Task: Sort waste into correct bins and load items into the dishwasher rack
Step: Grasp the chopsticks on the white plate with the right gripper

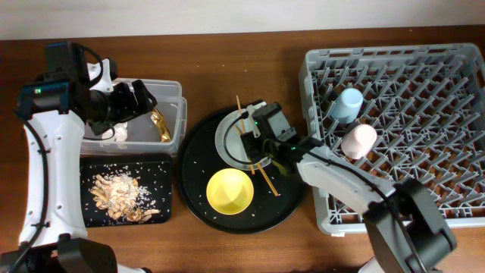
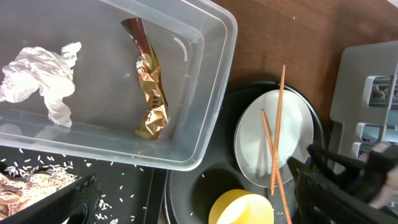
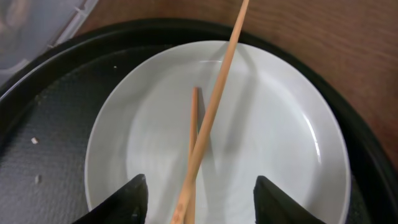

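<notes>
Presently, the right gripper (image 3: 200, 190) is positioned low over the pale plate (image 3: 280, 143). It is released, with its fingers (image 3: 124, 202) set apart on either side of the two wooden chopsticks (image 3: 214, 106). The chopsticks are crossed on the plate and no contact with either finger is seen.

The plate is seated at the rear of the round black tray (image 1: 198, 155). The yellow bowl (image 1: 229, 191) is located on the same tray, just in front of the plate.

The left gripper (image 1: 142, 98) is held above the clear tub (image 2: 211, 112). In the left wrist view its fingers are seen spread wide, with nothing gripped. The crumpled white tissue (image 2: 40, 78) and the gold-brown foil wrapper (image 2: 149, 93) are contained in the tub, apart from each other.

The shallow black tray (image 1: 163, 171) is placed on the desk (image 1: 227, 61) directly in front of the tub. The brownish food scraps (image 1: 117, 193) are piled in it, and loose grains are scattered around them.

The grey rack (image 1: 424, 182) is located at the right of the desk. The light blue cup (image 1: 348, 104) and the pink cup (image 1: 358, 140) are seated among its pegs, near its left side, one just beside the other.
</notes>
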`<state>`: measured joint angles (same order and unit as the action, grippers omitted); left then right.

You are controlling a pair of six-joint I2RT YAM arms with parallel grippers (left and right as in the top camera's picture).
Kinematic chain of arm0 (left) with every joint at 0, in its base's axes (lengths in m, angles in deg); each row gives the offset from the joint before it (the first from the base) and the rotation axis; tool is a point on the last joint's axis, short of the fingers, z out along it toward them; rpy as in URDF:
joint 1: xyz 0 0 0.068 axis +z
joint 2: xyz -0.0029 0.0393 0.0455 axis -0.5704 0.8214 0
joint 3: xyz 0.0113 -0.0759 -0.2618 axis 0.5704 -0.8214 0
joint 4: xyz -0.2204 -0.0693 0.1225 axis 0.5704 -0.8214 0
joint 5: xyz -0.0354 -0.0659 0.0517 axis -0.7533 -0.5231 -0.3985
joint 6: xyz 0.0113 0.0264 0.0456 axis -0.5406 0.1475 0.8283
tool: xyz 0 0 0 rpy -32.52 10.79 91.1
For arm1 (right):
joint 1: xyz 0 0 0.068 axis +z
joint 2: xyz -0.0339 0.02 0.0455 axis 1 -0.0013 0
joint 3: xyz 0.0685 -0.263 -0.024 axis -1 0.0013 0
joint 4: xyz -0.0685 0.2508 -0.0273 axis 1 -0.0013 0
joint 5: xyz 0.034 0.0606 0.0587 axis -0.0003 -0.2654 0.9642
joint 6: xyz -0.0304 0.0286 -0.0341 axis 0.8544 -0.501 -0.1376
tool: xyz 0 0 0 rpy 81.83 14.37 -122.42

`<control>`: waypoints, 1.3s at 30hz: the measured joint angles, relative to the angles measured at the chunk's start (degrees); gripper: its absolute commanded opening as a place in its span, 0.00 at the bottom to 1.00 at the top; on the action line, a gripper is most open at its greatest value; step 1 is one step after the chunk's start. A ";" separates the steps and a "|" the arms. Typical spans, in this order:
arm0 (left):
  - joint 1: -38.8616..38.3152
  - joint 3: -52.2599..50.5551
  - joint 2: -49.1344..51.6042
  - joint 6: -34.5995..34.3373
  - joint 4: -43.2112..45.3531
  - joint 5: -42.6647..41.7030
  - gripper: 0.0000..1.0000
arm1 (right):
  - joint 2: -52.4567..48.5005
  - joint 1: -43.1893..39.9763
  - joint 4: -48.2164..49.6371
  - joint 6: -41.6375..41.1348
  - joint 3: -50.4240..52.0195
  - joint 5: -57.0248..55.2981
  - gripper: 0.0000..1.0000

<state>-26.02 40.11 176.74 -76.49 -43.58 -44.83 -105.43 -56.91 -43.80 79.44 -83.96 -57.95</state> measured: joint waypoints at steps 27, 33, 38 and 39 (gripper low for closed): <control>0.00 0.00 0.00 0.00 -0.02 0.00 0.99 | -11.52 0.00 -21.90 -4.26 -23.82 0.09 0.51; 0.00 0.00 0.00 0.00 -0.02 0.00 0.99 | -15.45 0.00 -20.55 -4.28 -23.82 0.09 0.46; 0.00 0.00 0.00 0.00 0.00 0.00 0.99 | -16.52 0.00 -20.02 -4.26 -23.82 0.09 0.36; 0.00 0.00 0.00 0.00 -0.02 0.00 0.99 | -16.63 0.00 -20.00 -4.31 -23.82 0.09 0.33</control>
<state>-26.02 40.11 176.74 -76.49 -43.60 -44.83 -122.07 -56.91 -63.80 75.13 -107.78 -57.86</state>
